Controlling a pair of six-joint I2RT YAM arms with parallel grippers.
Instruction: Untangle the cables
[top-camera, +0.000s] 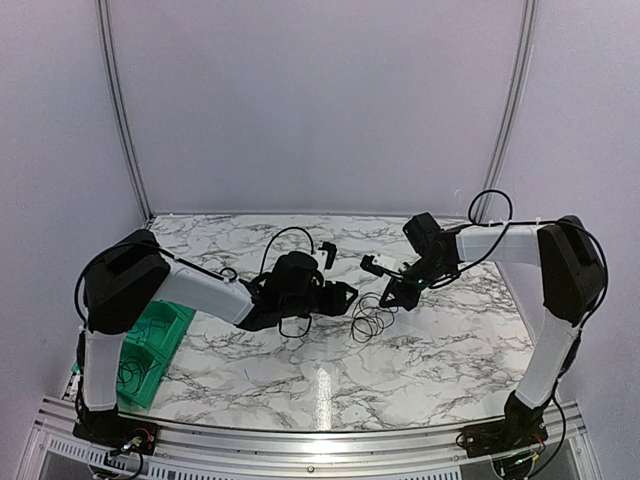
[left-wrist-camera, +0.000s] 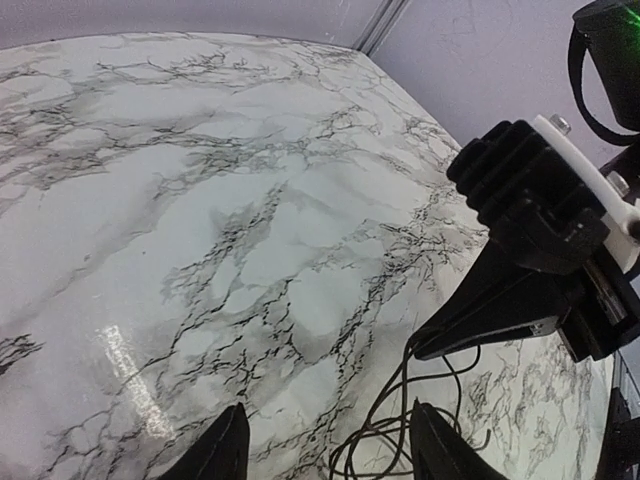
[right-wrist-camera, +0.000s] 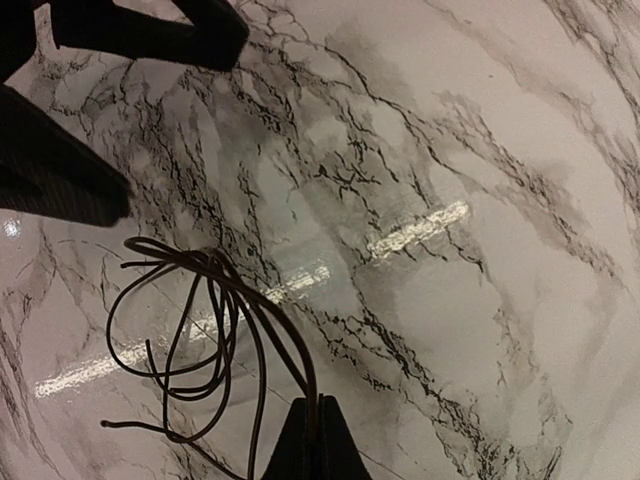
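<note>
The cables (top-camera: 368, 320) are thin dark wires in small loose loops on the marble table, just right of centre. My right gripper (top-camera: 395, 297) is shut on them: in the right wrist view its fingertips (right-wrist-camera: 318, 440) pinch one or two strands, and the loops (right-wrist-camera: 190, 330) trail away to the left. My left gripper (top-camera: 343, 294) is open right beside them. In the left wrist view its fingers (left-wrist-camera: 225, 450) stand wide apart, the loops (left-wrist-camera: 400, 425) lie by the right finger, and the right gripper's tip (left-wrist-camera: 480, 325) holds a strand just beyond.
A green bin (top-camera: 160, 340) sits at the table's left edge beside the left arm, with thin wires in it. The marble table (top-camera: 430, 350) is ringed by white walls and two metal posts at the back corners.
</note>
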